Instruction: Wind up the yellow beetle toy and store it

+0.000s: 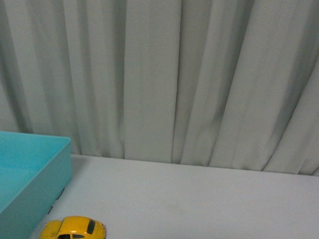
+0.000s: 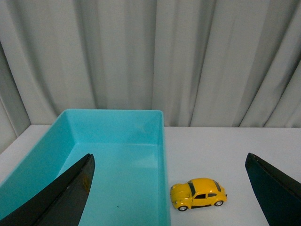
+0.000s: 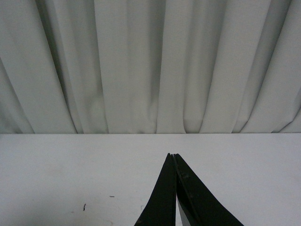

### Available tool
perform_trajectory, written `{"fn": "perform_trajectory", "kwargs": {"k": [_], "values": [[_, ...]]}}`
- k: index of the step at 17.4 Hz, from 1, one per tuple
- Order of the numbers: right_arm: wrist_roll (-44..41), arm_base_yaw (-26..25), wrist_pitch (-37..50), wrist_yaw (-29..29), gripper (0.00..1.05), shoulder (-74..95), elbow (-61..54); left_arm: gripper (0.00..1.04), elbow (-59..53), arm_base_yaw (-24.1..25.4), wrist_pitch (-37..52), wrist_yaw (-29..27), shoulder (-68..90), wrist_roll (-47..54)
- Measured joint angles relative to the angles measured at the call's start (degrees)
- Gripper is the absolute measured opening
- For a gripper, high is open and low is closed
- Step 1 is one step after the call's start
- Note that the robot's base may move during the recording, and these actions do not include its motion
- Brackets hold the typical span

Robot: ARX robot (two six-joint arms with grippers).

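A white counter (image 1: 197, 203) fills the lower part of the front view, and a pale pleated curtain (image 1: 168, 71) hangs behind it across the whole upper frame. A turquoise bin (image 1: 48, 172) sits at the lower left. The yellow beetle toy (image 1: 72, 230) stands on its wheels at the bottom edge, left of centre, just beside the bin's outer wall. The left jaws are spread wide, and the toy sits on the counter ahead of their gap, untouched. The right jaws are pressed together on nothing, above the counter.
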Motion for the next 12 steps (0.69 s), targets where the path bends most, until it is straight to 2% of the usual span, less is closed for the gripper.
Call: {"fn": "perform_trajectory", "kwargs": {"k": [7, 9, 12], "values": [[0.02, 0.0, -4.96, 0.0, 0.02, -4.83, 0.0, 0.98, 0.0, 0.0, 0.0, 0.0, 0.0, 0.0], [0.02, 0.0, -14.82, 0.0, 0.02, -11.63, 0.04, 0.98, 0.0, 0.0, 0.0, -0.02, 0.0, 0.0], [0.02, 0.0, -15.34, 0.07, 0.02, -14.36, 0.04, 0.98, 0.0, 0.0, 0.04, -0.04, 0.0, -0.02]]}}
